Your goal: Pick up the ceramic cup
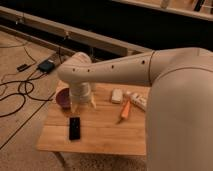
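Gripper (83,104) hanging low over table (105,135), just beside purple bowl (63,98). Grip state: part open. Cup not showing. You're wanting straight vertical descent, staying clear of bowl rim, centring before squeezing.

This looks like a robot test lab. A small light wooden surface (105,135) stands on a bare floor (20,145). Loose black cables (15,92) and a small dark box (46,65) lie left of it (untidily). A long pale rail (100,42) runs behind it. The gripper (83,104) hangs over its left end.
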